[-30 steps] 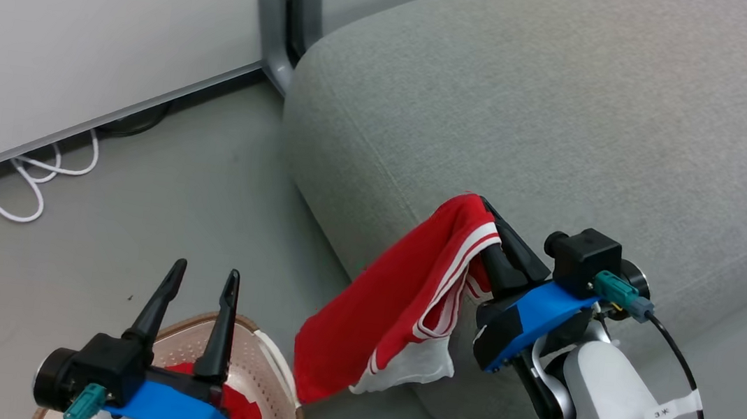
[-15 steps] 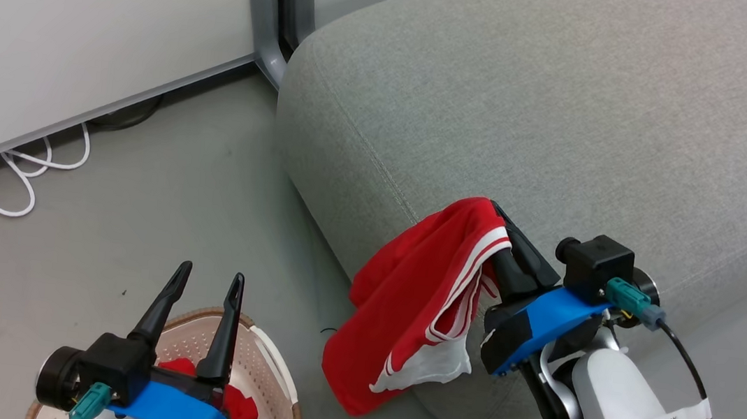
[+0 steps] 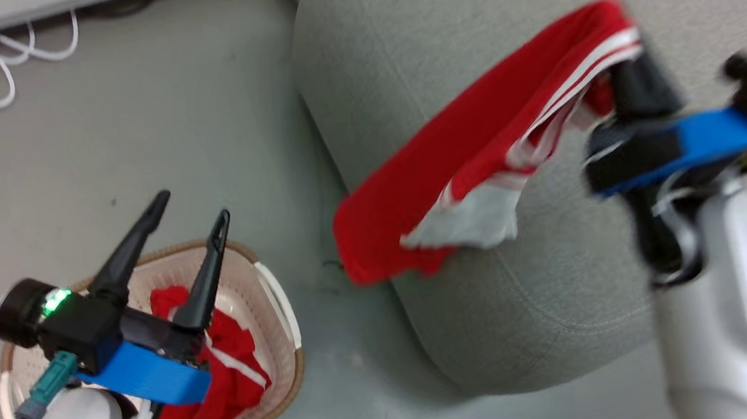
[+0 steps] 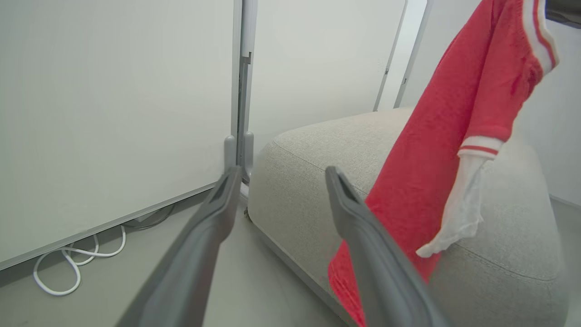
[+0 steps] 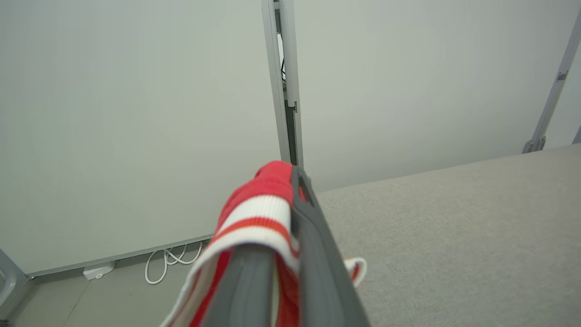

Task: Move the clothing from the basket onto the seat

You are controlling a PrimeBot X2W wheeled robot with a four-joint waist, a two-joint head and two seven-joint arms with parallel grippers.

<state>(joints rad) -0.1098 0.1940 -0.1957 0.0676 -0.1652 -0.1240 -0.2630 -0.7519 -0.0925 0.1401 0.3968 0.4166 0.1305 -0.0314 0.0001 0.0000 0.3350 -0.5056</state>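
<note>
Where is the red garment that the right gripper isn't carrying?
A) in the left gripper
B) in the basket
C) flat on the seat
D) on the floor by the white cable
B: that red garment lies crumpled inside the basket; the left gripper stands open and empty.

A smooth grey floor (image 3: 145, 113) is seen on the left, bounded at the far side by plain off-white wall panels (image 4: 113, 113). The panels are joined by a grey metal post (image 4: 245, 91). A white cable (image 4: 75, 263) is looped along the wall base. A large light grey fabric sofa cushion (image 3: 399, 44) is set on the right.
</note>
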